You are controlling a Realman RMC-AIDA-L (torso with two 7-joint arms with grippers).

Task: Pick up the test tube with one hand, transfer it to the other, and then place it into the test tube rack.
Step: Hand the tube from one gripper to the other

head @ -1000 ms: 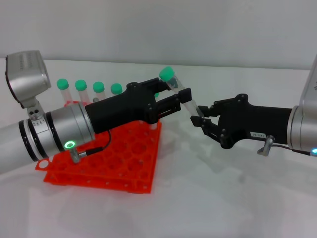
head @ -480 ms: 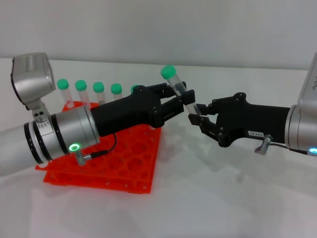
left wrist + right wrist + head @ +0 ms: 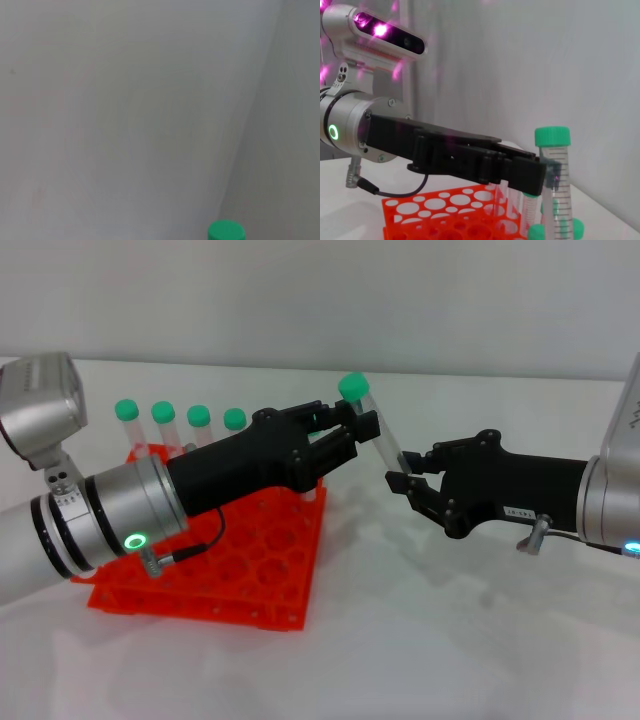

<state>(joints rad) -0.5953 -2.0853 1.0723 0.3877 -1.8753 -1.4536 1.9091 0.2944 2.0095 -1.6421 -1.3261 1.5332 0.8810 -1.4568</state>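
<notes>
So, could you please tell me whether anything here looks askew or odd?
Only the test tube: it hangs tilted in mid-air between the left gripper and right gripper, unlike the upright tubes in the test tube rack. Nothing looks spilled or damaged.

Test tube rack sits on counter toward left edge, w/ a row of tubes along its back side. Test tube held above counter mid, between left gripper & right gripper.
</notes>
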